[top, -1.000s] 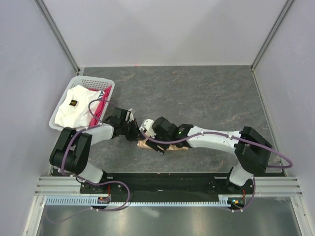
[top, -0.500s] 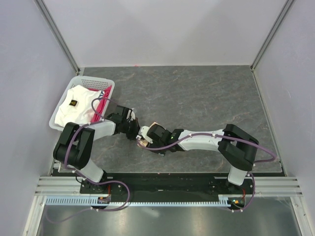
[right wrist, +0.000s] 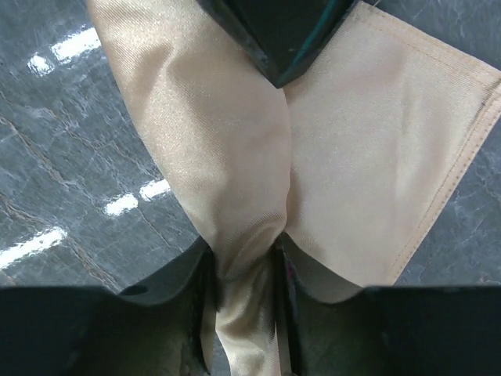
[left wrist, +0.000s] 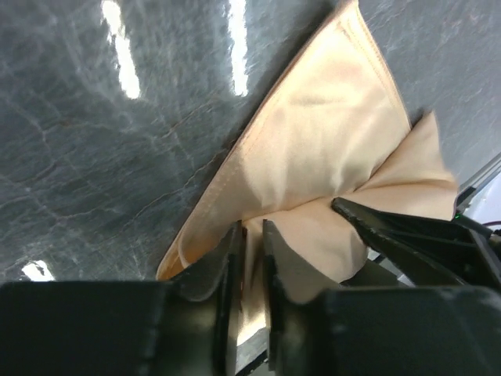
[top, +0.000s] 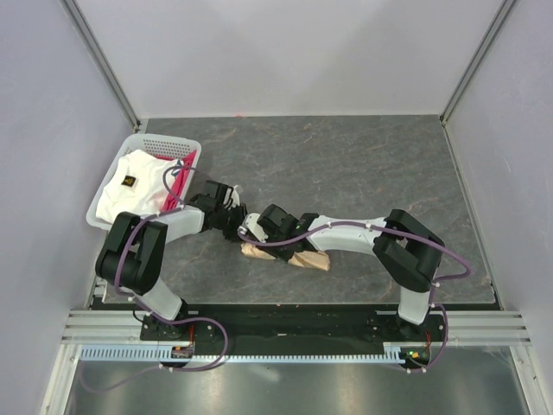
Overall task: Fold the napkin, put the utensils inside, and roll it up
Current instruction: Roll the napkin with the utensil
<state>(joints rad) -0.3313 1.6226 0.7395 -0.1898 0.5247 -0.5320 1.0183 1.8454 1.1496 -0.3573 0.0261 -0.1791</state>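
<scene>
Right jaws pinch the napkin point(right wrist: 235, 157); left jaws widen at it, hold unclear

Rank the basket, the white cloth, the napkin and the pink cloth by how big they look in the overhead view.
1. basket
2. white cloth
3. napkin and pink cloth: too close to rank, because the arms cover part of the napkin and the white cloth hides part of the pink cloth.

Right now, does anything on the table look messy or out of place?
The napkin is partly spread and partly gathered at the front of the table, not folded flat; the right gripper pinches a ridge of it. No utensil shows in any view.
</scene>
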